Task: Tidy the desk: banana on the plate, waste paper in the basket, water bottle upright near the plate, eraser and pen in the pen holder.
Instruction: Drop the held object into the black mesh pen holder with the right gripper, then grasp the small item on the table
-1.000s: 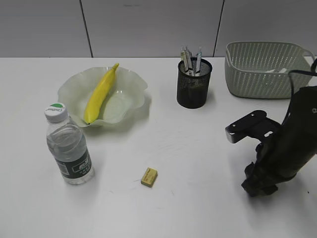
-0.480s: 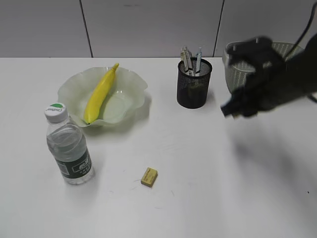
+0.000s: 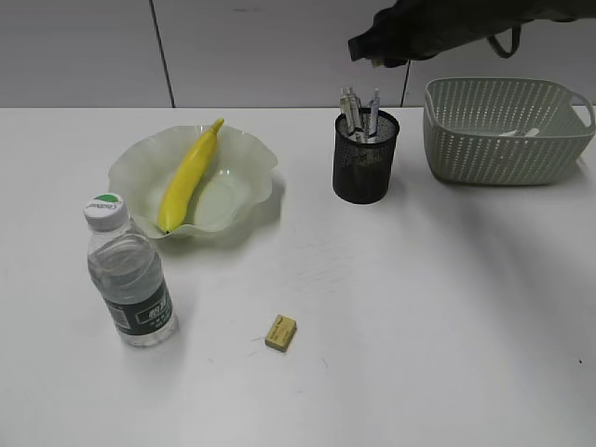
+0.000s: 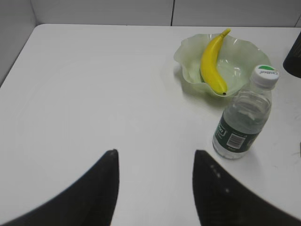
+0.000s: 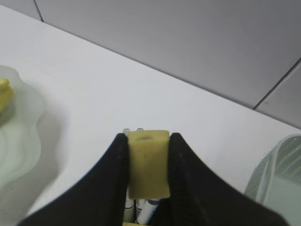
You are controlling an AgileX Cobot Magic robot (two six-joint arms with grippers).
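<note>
1. The right gripper (image 5: 148,165) is closed on a yellow eraser (image 5: 148,162), which sits pinched between its two black fingers (image 5: 110,183). In the exterior view this gripper (image 3: 377,51) hangs high at the far side, above the pen holder (image 3: 364,158).
2. Pen tips (image 5: 141,207) show just below the held eraser in the right wrist view.
3. The pen holder stands upright at the far centre of the desk (image 3: 419,326), with several pens (image 3: 358,112) in it.
4. A second yellow eraser (image 3: 280,332) lies on the desk near the front, right of the water bottle (image 3: 128,275) and well apart from the pen holder.
5. The banana (image 3: 189,177) lies in the plate (image 3: 256,182) at the far left.
6. The water bottle stands upright just in front of the plate, cap on.
7. The basket (image 3: 503,130) sits at the far right; a pale scrap (image 3: 519,133) is visible inside, too small to identify.
8. The left gripper (image 4: 155,188) is wide open and holds nothing, above bare desk left of the bottle.
</note>
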